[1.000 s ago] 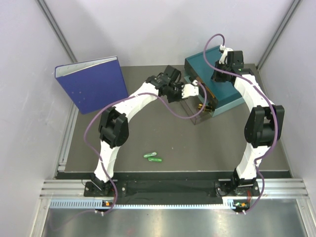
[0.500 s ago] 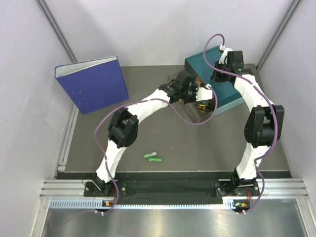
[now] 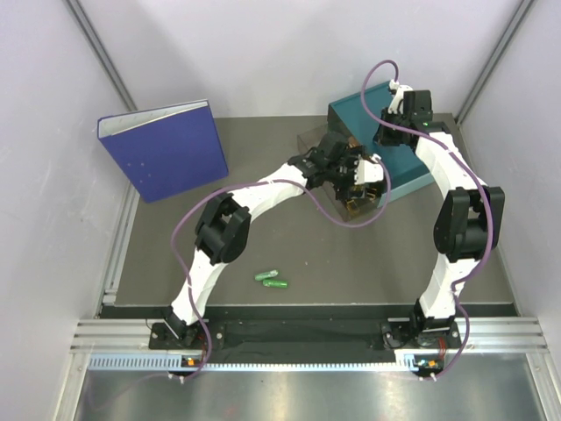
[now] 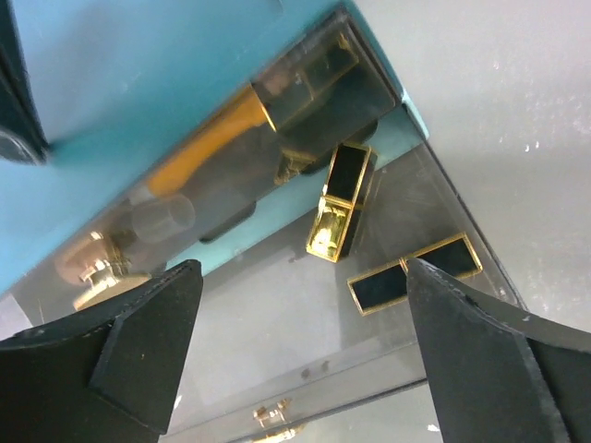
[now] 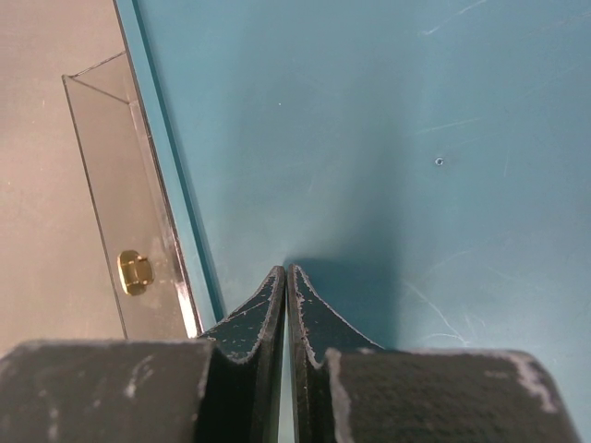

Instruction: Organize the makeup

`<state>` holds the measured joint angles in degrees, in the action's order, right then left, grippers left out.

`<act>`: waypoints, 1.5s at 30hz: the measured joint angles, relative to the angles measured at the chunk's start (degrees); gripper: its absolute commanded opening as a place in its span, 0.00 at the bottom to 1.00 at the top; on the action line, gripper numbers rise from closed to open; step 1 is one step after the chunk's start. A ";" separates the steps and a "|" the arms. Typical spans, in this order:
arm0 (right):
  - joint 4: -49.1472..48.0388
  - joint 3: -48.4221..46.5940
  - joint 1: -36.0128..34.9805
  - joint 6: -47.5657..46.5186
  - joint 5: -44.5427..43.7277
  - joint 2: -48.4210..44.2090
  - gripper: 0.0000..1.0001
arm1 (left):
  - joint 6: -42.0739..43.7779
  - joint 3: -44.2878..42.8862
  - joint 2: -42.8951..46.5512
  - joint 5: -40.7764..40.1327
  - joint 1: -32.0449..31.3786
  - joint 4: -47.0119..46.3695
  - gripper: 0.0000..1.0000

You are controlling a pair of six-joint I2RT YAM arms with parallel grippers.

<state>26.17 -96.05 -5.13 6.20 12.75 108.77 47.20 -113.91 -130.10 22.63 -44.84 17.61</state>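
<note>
The blue binder [image 3: 162, 149] is standing at the far left of the worktop [image 3: 263, 237], and the teal drawer box [image 3: 403, 167] is sitting at the far right with its clear drawer [image 4: 277, 332] standing open. The right end effector [image 5: 288, 281] is pointing at the box's top, fingers pressed together on nothing, while the left end effector [image 4: 302, 268] is hanging spread wide over the drawer, gripping nothing. Two gold-and-black cases [image 4: 339, 210] are lying apart in the drawer (other items behind its wall are too blurred to name), and two green capsules [image 3: 272, 279] are lying together on the worktop near the arm bases.
</note>
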 measured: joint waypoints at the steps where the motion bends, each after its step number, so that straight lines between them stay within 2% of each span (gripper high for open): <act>1: 0.00 0.00 0.00 0.00 0.04 0.00 0.04 | 0.09 0.70 0.24 -0.37 0.00 -0.33 0.98; 7: -0.02 0.04 -0.02 0.00 0.37 0.00 0.05 | 2.03 11.98 7.56 -4.17 0.02 -0.35 0.96; 13: -0.02 0.04 -0.02 0.00 0.63 0.04 0.05 | 2.34 23.17 21.79 -6.38 0.24 2.14 0.92; 18: -0.04 0.04 -0.02 0.00 0.90 0.09 0.05 | 0.79 33.09 34.47 -7.17 0.22 4.33 0.94; 23: -0.11 0.04 -0.02 0.02 1.11 0.15 0.05 | -0.87 41.35 42.42 -7.37 0.22 8.66 0.93; 35: -0.28 -0.02 -0.02 0.02 1.95 0.42 0.06 | -4.28 45.22 43.58 -7.30 0.22 22.84 0.86; 45: -0.31 -0.11 -0.02 0.04 2.16 0.52 0.06 | -5.51 47.06 38.69 -4.39 0.22 30.45 0.83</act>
<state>25.87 -96.16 -5.15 6.24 14.92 109.30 41.69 -66.85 -91.42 18.24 -44.62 48.05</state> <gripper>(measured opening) 0.055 0.849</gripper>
